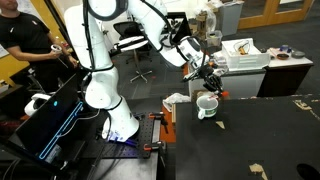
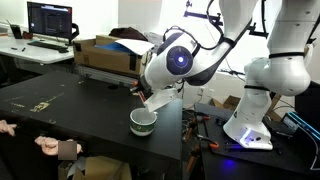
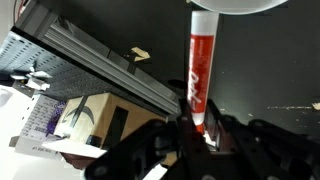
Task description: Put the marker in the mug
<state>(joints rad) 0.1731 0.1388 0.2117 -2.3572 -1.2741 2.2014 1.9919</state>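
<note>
My gripper point(image 3: 197, 128) is shut on the red marker point(image 3: 199, 68), which points away from the jaws with its pale tip toward the white mug's rim point(image 3: 235, 6) at the top edge of the wrist view. In both exterior views the gripper point(image 1: 208, 82) point(image 2: 148, 98) hangs just above the white mug point(image 1: 206, 105) point(image 2: 143, 122), which stands upright on the black table near its edge. The marker's lower end point(image 2: 146, 105) shows just over the mug's opening. The mug's handle points toward the arm's base in an exterior view.
A cardboard box point(image 2: 103, 52) and crumpled white paper point(image 1: 176, 98) sit close to the mug. A table edge with red clamps point(image 1: 160, 130) lies nearby. A person point(image 1: 22, 40) is beside the arm. Bits of tape point(image 1: 308, 106) dot the black table.
</note>
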